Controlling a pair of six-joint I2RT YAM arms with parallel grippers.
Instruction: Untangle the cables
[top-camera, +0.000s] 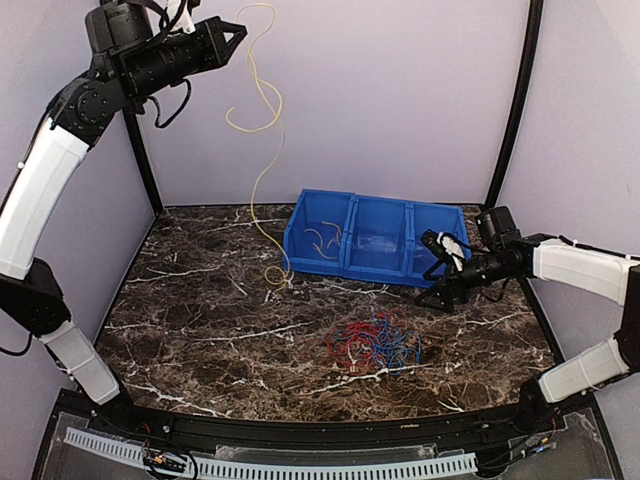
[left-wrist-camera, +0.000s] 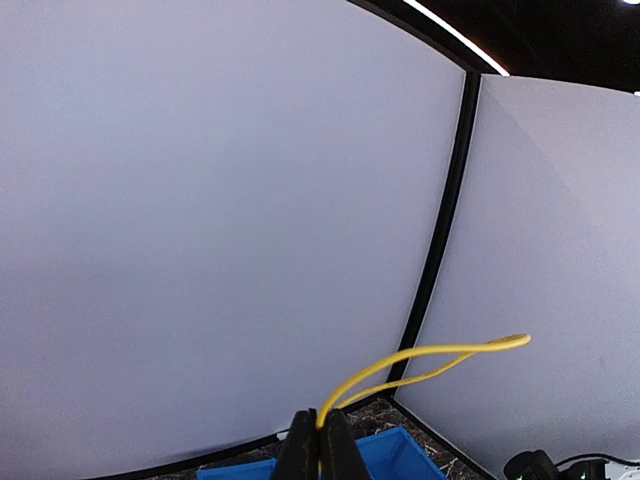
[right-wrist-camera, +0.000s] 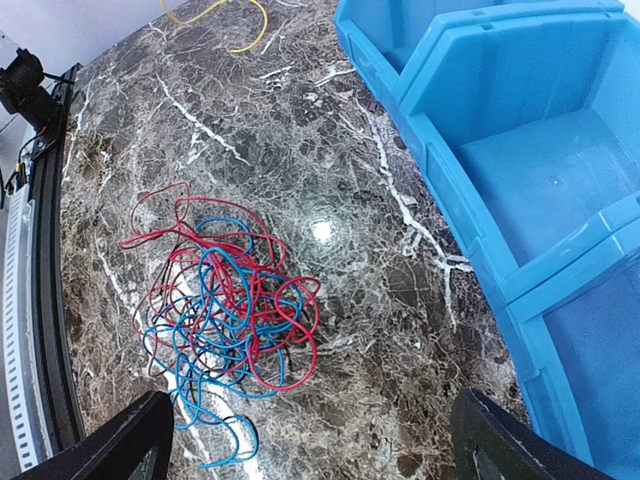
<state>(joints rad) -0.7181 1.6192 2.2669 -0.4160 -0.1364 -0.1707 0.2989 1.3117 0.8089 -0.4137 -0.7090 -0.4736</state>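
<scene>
My left gripper (top-camera: 238, 34) is raised high at the back left and is shut on a yellow cable (top-camera: 262, 150). The cable hangs down in loops to the table, its lower end coiled (top-camera: 277, 274) beside the blue bin (top-camera: 378, 240). In the left wrist view the yellow cable (left-wrist-camera: 420, 358) arcs out from between my shut fingers (left-wrist-camera: 320, 452). A tangle of red and blue cables (top-camera: 375, 342) lies on the marble table; it also shows in the right wrist view (right-wrist-camera: 225, 305). My right gripper (top-camera: 443, 268) is open and empty, to the right of the tangle, near the bin's right end.
The blue bin (right-wrist-camera: 520, 170) has three compartments; the left one holds a few pale wires (top-camera: 325, 238). Black frame posts (top-camera: 515, 100) stand at the back corners. Purple walls close the back and sides. A perforated white strip (top-camera: 300, 467) runs along the near edge.
</scene>
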